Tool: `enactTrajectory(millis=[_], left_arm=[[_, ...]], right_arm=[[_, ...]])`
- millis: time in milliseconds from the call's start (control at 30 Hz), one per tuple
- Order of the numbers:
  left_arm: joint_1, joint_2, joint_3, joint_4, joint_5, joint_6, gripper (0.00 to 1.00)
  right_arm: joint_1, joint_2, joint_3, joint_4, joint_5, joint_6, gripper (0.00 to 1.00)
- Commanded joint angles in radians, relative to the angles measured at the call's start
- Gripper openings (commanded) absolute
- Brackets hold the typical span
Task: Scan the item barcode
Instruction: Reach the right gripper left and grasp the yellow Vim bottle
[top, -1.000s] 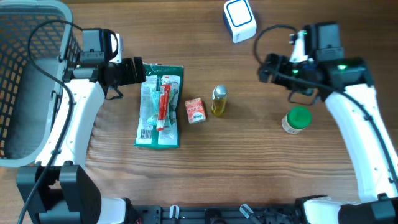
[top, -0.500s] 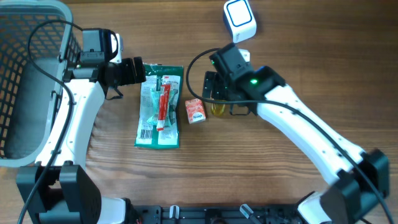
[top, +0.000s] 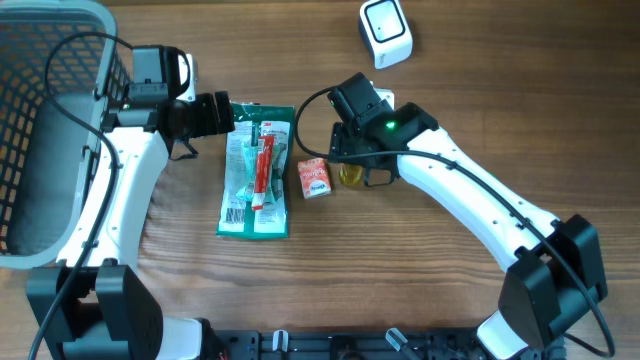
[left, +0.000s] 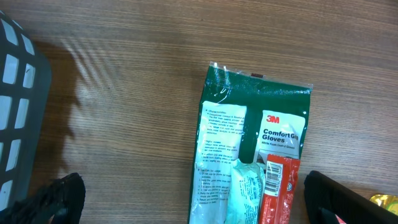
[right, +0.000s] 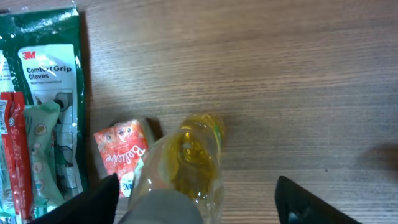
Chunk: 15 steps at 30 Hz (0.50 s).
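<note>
Right claw (right: 202, 199) swung in from the right, spread around yellow bottle (right: 186, 155), left claw (left: 199, 202) open

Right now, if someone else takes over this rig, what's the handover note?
Left gripper: jaws open, empty, beside the gloves pack.
Right gripper: jaws open astride the yellow bottle, not clamped on it.
Things: the bottle is next to the small orange packet; white scanner at the far edge; basket far left.
Done: nothing lifted or brought to the scanner.
Left: close on the bottle, show its barcode to the scanner.
</note>
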<state>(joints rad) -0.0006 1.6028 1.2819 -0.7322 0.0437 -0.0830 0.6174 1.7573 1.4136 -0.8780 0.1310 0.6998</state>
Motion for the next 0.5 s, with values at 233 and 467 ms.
enactTrajectory(millis=[233,467], left_arm=[[0.003,-0.004,0.007,0.003,0.008,0.016,1.00],[0.003,-0.004,0.007,0.002,0.008,0.016,1.00]], right_arm=[[0.002,0.021,-0.031,0.008,-0.050,-0.045,0.72],[0.002,0.021,-0.034,0.022,-0.050,-0.046,0.73]])
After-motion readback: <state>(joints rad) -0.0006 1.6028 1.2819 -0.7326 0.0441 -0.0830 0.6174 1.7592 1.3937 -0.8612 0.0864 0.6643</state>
